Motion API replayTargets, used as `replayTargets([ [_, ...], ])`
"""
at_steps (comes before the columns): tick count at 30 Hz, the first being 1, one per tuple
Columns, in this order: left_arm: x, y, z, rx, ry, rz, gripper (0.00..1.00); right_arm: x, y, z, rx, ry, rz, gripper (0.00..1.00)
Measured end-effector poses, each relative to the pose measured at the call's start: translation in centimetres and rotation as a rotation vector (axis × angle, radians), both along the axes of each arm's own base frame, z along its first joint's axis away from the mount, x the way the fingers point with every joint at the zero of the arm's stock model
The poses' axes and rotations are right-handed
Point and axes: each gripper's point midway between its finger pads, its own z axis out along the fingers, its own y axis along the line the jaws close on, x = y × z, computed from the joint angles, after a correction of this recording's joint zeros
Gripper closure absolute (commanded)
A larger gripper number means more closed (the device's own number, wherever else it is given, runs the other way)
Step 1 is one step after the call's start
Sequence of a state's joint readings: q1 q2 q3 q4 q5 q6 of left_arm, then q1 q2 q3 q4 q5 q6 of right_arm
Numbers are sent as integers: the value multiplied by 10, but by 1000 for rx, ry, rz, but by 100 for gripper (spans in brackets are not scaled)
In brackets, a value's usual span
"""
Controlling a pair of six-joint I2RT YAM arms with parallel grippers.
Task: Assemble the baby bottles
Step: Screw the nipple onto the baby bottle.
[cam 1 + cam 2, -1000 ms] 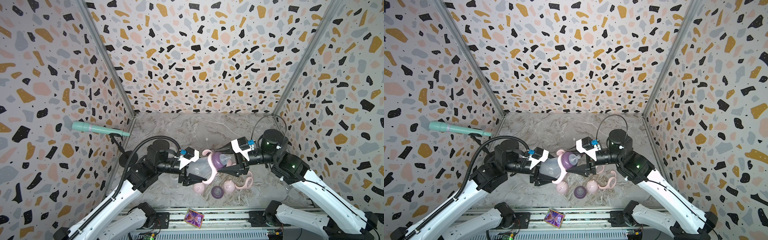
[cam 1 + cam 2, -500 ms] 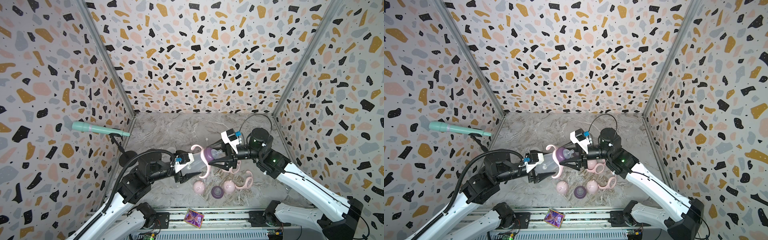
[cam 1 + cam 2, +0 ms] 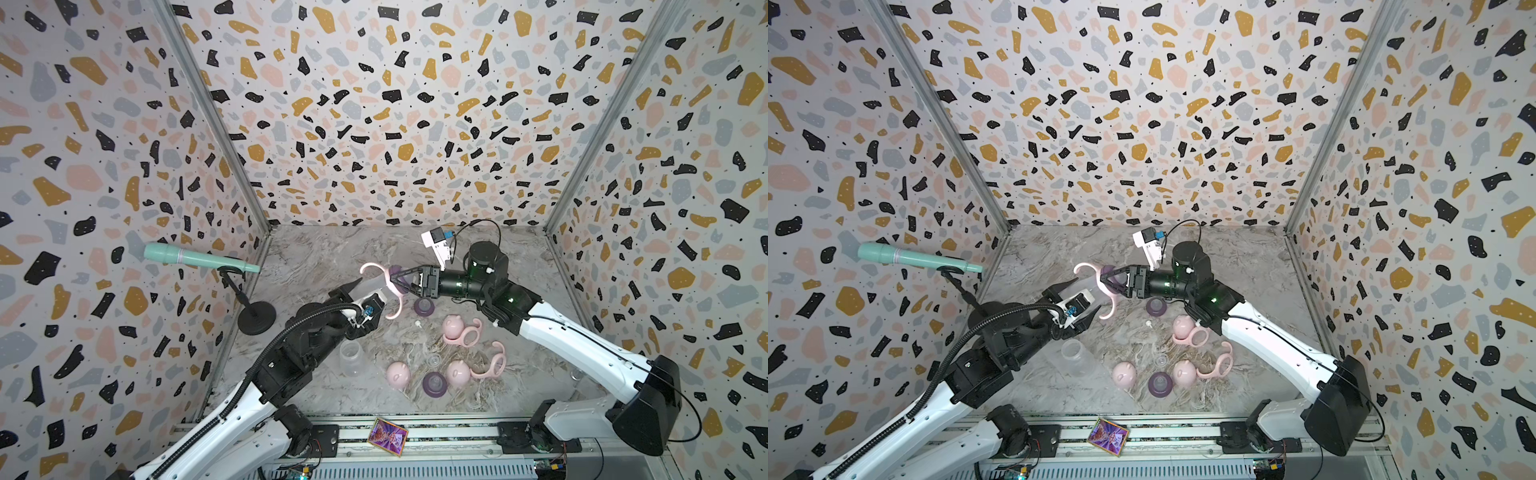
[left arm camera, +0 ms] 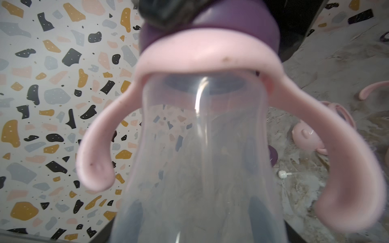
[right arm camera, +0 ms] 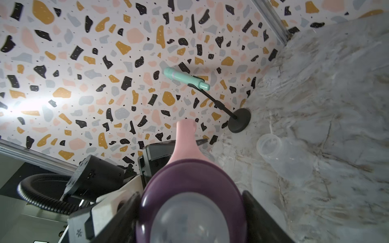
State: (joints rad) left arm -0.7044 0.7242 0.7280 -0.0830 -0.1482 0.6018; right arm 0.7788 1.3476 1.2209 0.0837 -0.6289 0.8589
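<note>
the left gripper (image 3: 370, 291) clamps the small clear plastic bottle (image 4: 202, 157) above the tabletop (image 3: 324, 257) — likely light, slick, squashy. the right gripper (image 3: 398, 281) pinches its stiff purple teat ring (image 5: 189, 178), probably the surer hold for twisting.

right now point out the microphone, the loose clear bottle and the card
microphone (image 3: 195, 258), in a top view, green body
loose clear bottle (image 3: 352, 360), in a top view, side wall
card (image 3: 387, 436), in a top view, its face
</note>
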Motion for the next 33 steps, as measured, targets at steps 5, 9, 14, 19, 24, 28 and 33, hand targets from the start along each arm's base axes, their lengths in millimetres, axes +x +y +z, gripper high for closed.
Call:
replayTargets([
  [5, 0, -3, 8, -28, -13, -13, 100, -2, -14, 11, -135, -106, 36, 5],
  [9, -4, -11, 9, -58, 35, -71, 100, -8, -43, 20, -249, -269, 62, 4],
  [14, -33, -42, -6, -47, 160, -308, 100, -41, -65, 30, -320, -487, 147, 4],
  [19, -58, -62, -18, -27, 276, -486, 100, -74, -65, 29, -331, -620, 262, 3],
  [24, -69, -67, -21, -13, 311, -556, 100, -71, -61, 8, -384, -605, 308, 7],
  [28, -73, -70, -23, -8, 325, -584, 100, -68, -59, -7, -422, -570, 329, 8],
  [33, -77, -70, -26, 0, 336, -608, 100, -67, -62, -10, -430, -557, 327, 8],
])
